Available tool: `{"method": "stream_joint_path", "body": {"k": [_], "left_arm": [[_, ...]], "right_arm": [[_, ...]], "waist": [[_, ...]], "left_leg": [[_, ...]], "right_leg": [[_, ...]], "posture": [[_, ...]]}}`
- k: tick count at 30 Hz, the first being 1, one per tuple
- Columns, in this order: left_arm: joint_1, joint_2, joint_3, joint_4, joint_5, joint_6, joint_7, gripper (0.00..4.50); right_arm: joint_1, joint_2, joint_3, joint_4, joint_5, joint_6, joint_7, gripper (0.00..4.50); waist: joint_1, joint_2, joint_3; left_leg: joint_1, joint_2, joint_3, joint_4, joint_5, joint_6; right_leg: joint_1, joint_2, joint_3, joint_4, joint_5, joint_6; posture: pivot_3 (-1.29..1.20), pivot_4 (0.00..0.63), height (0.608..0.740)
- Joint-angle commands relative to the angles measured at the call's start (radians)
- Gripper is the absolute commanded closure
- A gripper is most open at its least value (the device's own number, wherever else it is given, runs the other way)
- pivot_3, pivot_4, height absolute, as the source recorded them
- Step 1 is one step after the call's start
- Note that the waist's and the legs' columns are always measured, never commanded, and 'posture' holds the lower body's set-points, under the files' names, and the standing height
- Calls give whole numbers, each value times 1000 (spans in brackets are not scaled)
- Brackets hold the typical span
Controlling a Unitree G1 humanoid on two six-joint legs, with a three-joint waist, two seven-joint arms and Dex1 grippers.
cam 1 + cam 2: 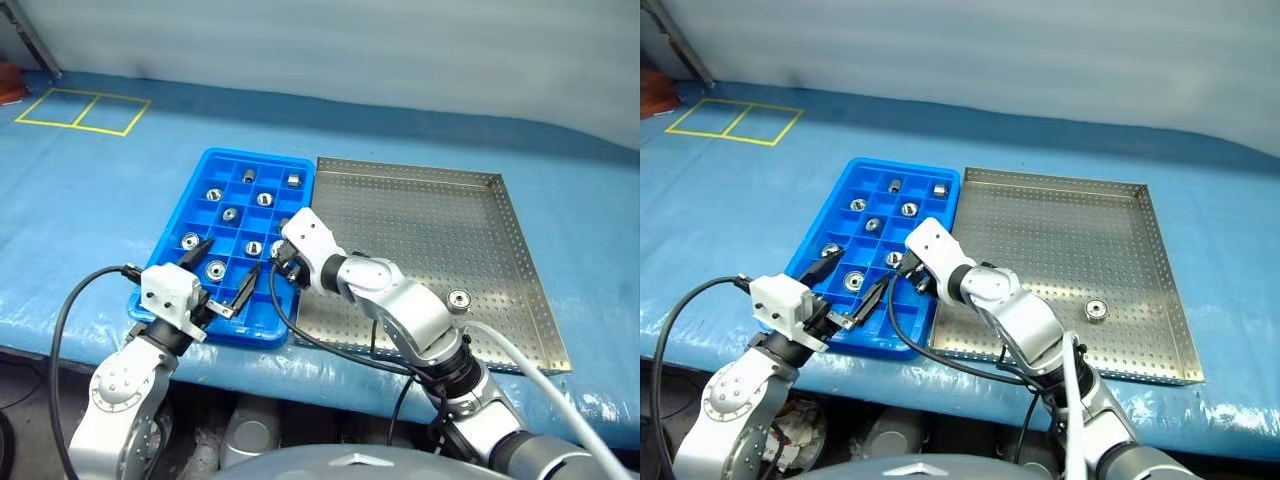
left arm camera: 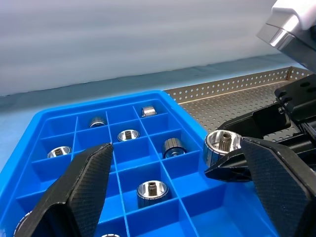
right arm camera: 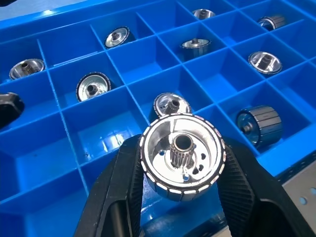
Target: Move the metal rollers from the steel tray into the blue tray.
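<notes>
The blue tray [image 1: 255, 156] lies left of the steel tray [image 1: 420, 225], and the two touch side by side. Several metal rollers [image 1: 229, 213] sit in the blue tray's compartments, some upright and some on their sides. One roller [image 1: 459, 298] lies on the steel tray's near right part. My right gripper [image 3: 181, 154] is shut on a metal roller [image 3: 182, 157], which hangs just above the blue tray's right-hand compartments; the same roller [image 2: 222, 145] shows in the left wrist view. My left gripper [image 1: 222, 268] hangs open over the tray's near end, holding nothing.
Both trays rest on a table covered in blue sheeting [image 1: 100, 220], close to its near edge. Yellow tape squares [image 1: 82, 110] mark the far left. A red object [image 1: 8, 85] sits at the far left corner. Black cables [image 1: 300, 335] hang from both wrists.
</notes>
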Motion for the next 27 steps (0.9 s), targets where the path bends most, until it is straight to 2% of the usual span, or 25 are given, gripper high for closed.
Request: {"method": "stream_joint_path", "body": {"k": [1,9,10,16,17,22,27], "left_arm": [[0,5,9,-39,-20,-9,-8,0],[-23,11,-17,-31,-28,3,-23,0],[-30,14,-19,-26,-29,4,-28,0],[-91,25,-52,3,-47,20,-64,0],[-103,28,-59,8,-53,25,-73,0],[-156,39,-101,39,-62,38,-109,0],[-196,45,-135,76,-71,47,-150,0]], "right_arm": [[3,10,1,-33,10,-16,7,2786],[36,3,-21,-21,19,-2,9,2786],[41,4,-28,-27,20,0,5,2026],[71,-6,-82,-105,31,15,-21,221],[81,-11,-95,-130,32,18,-28,53],[180,-35,-178,-272,17,22,-89,53],[308,-64,-256,-382,27,53,-127,53]], "waist": [[4,0,0],[19,0,0],[19,0,0],[18,0,0],[14,0,0],[-13,0,0],[-62,0,0]], "left_leg": [[0,0,0,0,0,0],[-1,0,-1,0,0,0],[-1,0,-1,0,0,0],[-1,0,-1,0,0,0],[-1,0,-1,0,0,0],[-2,0,-2,0,0,0],[-2,0,-2,0,0,0]], "right_leg": [[0,0,-1,0,0,0],[0,0,-2,0,0,0],[0,0,-2,0,0,0],[0,-1,-3,-1,0,-1],[0,-1,-3,-1,0,-1],[0,-1,-3,-2,-1,0],[1,-1,-4,-1,-1,0]], "posture": [[463,150,740],[434,150,740],[420,150,740],[353,150,740],[329,150,740],[267,150,740],[208,150,740]]}}
